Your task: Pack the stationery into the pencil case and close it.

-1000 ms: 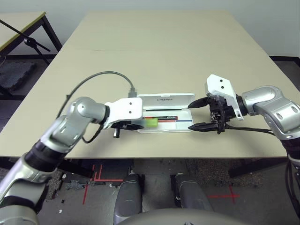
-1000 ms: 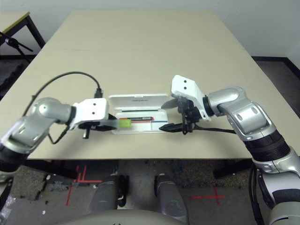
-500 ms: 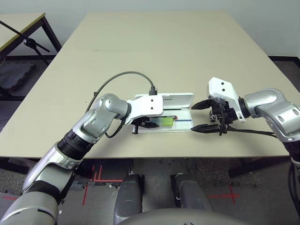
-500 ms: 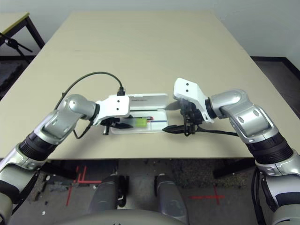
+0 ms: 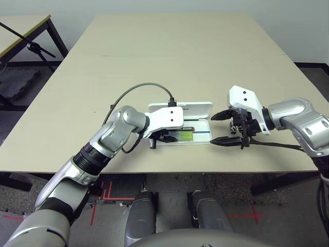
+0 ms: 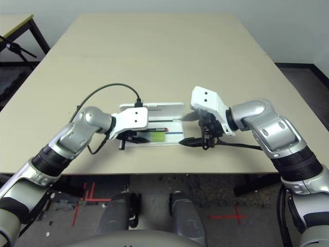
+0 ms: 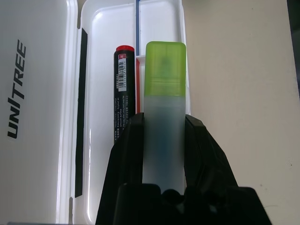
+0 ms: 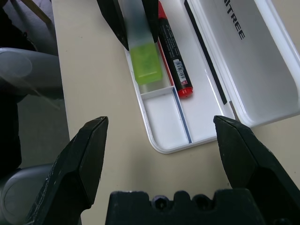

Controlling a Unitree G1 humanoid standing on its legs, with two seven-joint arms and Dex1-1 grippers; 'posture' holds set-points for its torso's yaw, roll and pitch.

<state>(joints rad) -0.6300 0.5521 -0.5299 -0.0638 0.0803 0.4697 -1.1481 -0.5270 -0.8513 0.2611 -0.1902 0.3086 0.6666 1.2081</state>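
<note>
The pencil case [image 5: 196,107] lies open near the table's front edge, its white lid folded back to the far side and its tray [image 8: 164,117] facing up. A red marker [image 7: 124,98] with a black body lies along the tray. My left gripper [image 5: 167,137] is shut on the white highlighter [image 7: 164,93], whose lime-green cap points along the tray beside the marker, just above or in it. My right gripper [image 5: 213,128] stands open at the case's right end, its fingers either side of that end and touching nothing.
A black cable [image 5: 139,90] loops up from my left wrist. Another black cable [image 5: 280,145] trails right from my right gripper along the tabletop [image 5: 180,51]. A second table and a black stand [image 5: 31,43] are at the far left. The front edge is close in front of the case.
My left arm has carried the highlighter rightward from the case's left end to over the tray, beside the marker. The right gripper has barely shifted.
</note>
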